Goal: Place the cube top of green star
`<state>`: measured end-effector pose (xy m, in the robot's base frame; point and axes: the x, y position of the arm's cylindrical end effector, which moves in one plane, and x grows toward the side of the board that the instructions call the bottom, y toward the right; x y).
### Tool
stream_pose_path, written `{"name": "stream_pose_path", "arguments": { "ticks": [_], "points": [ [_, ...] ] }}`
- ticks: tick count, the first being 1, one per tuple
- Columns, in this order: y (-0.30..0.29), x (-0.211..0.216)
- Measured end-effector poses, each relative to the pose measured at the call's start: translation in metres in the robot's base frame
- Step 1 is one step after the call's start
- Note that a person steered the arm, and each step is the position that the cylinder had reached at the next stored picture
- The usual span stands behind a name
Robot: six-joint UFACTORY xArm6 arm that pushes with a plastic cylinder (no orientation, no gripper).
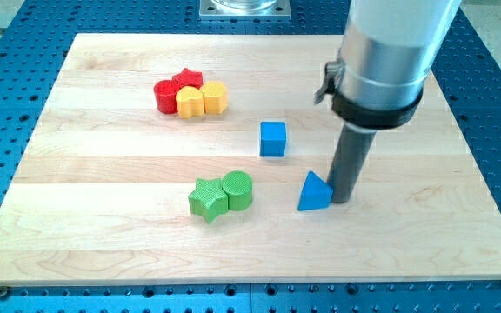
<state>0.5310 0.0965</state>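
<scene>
There are no jaws on this arm, so nothing is held: it ends in a straight dark rod, and my tip (344, 201) rests on the wooden board (103, 261), touching the right side of a blue triangular block (314, 193). The blue cube (273, 139) sits near the board's centre, up and to the view's left of the tip and apart from it. The green star (205, 199) lies lower and further left, touching a green cylinder (238, 189) on its right. Near the view's top left, a red cylinder (165, 96), red star (188, 79), yellow heart-like block (190, 103) and yellow hexagonal block (213, 97) cluster together.
</scene>
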Motion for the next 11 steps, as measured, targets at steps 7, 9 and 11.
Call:
{"name": "stream_pose_path", "arguments": {
  "ticks": [7,9,11],
  "points": [
    [-0.119,-0.077],
    [-0.148,-0.090],
    [-0.155,-0.029]
  ]
}}
